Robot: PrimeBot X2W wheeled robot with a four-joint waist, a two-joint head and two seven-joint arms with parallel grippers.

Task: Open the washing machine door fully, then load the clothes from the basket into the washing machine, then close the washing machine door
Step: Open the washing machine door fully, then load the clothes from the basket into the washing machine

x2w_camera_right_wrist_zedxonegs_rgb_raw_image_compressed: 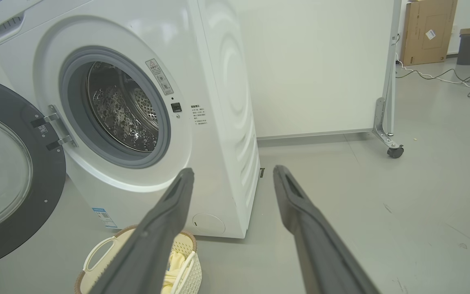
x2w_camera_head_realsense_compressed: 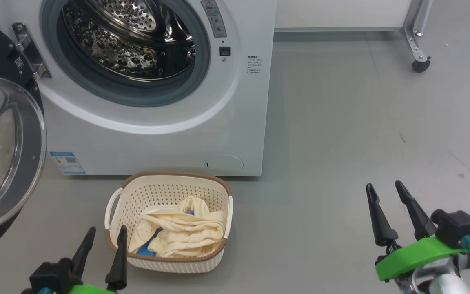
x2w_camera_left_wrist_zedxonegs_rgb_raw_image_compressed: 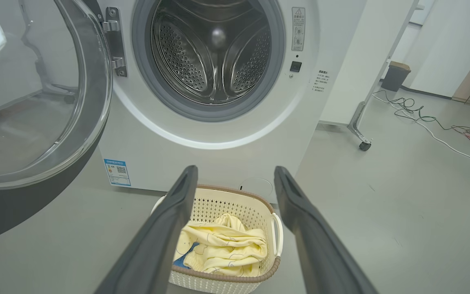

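The white washing machine stands at the upper left, its steel drum exposed. Its black-rimmed glass door hangs swung out on the left, also in the left wrist view and right wrist view. On the floor before the machine sits the cream basket holding the pale yellow clothes with a blue patch. My left gripper is open just left of the basket's near corner; in its wrist view the clothes lie between the fingers. My right gripper is open, far right of the basket.
A white partition on a metal leg with a caster stands behind the machine at the right. Cables trail over the grey floor beyond it, near a dark bin and a cardboard box.
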